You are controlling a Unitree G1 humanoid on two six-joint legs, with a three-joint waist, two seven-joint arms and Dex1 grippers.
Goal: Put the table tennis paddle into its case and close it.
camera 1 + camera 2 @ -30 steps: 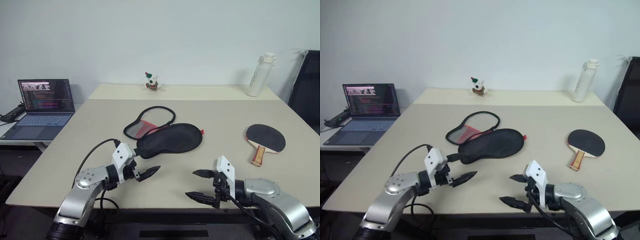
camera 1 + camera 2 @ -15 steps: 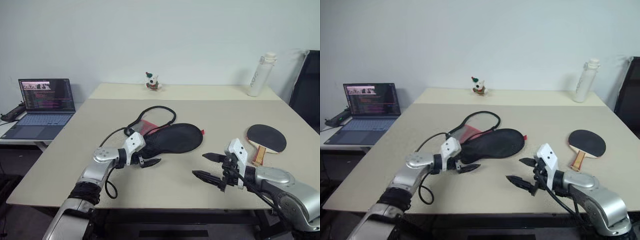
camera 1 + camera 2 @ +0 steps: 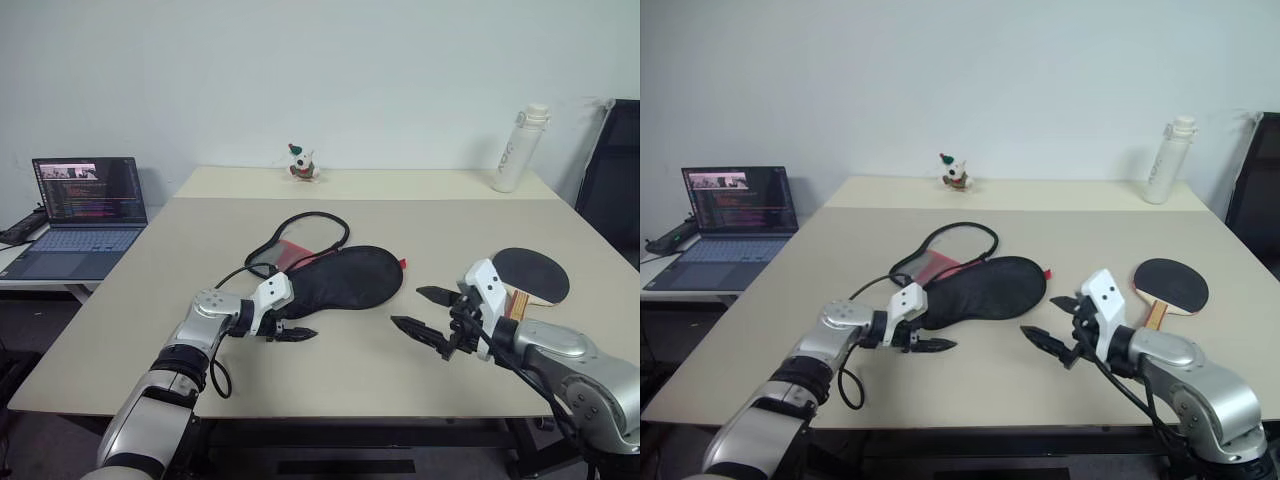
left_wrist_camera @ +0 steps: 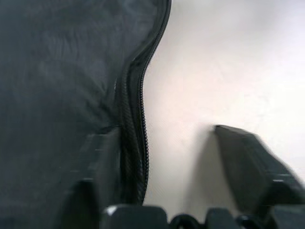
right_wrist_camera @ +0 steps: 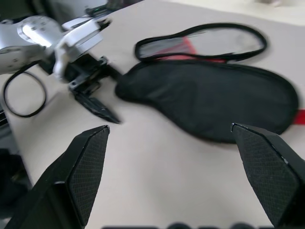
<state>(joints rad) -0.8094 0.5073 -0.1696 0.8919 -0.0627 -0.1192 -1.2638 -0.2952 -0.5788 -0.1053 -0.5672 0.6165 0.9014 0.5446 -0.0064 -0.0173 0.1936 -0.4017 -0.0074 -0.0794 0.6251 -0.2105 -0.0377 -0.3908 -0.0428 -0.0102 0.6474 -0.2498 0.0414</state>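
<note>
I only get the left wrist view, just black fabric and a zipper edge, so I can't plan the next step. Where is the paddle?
Observer: The table tennis paddle lies flat on the table to the robot's right, black face up, apart from the case.
Operator: Is the right hand holding anything?
Observer: No. The right hand is open and empty, hovering between the case and the paddle.
Operator: Is the case unzipped?
Observer: Yes. Its far flap, mesh and red, lies spread open on the table behind the black part.
</note>
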